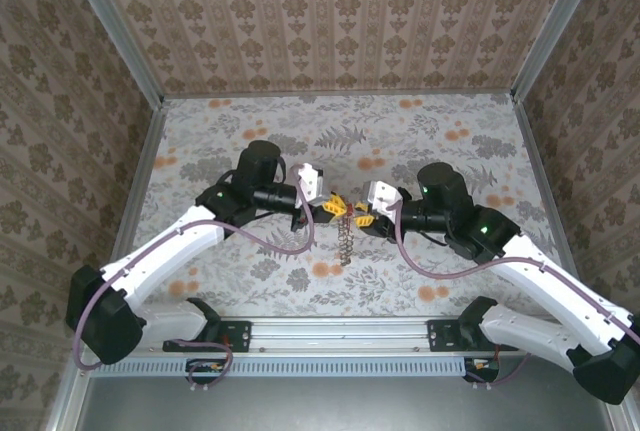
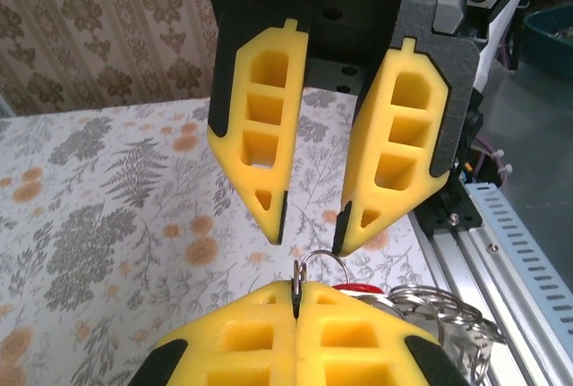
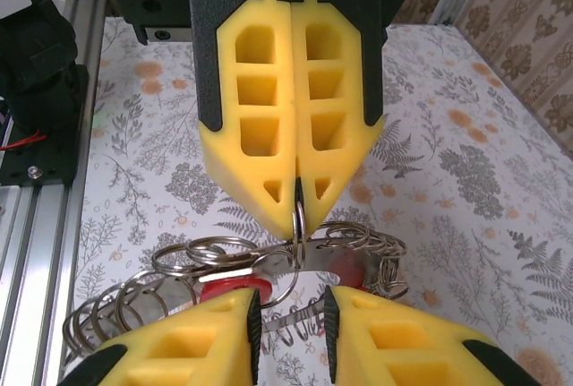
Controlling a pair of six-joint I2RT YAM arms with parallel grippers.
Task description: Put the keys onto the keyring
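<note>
Left gripper [image 3: 296, 200] pinches small ring [image 3: 301, 234] above table [image 1: 250, 131], walls [image 1: 330, 21] well apart.

Table [image 1: 450, 151] in grey fern and orange blossom print

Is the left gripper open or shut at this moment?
Shut. In the left wrist view, the yellow fingers of the left gripper meet with no gap and pinch a thin metal ring at the tips.
</note>
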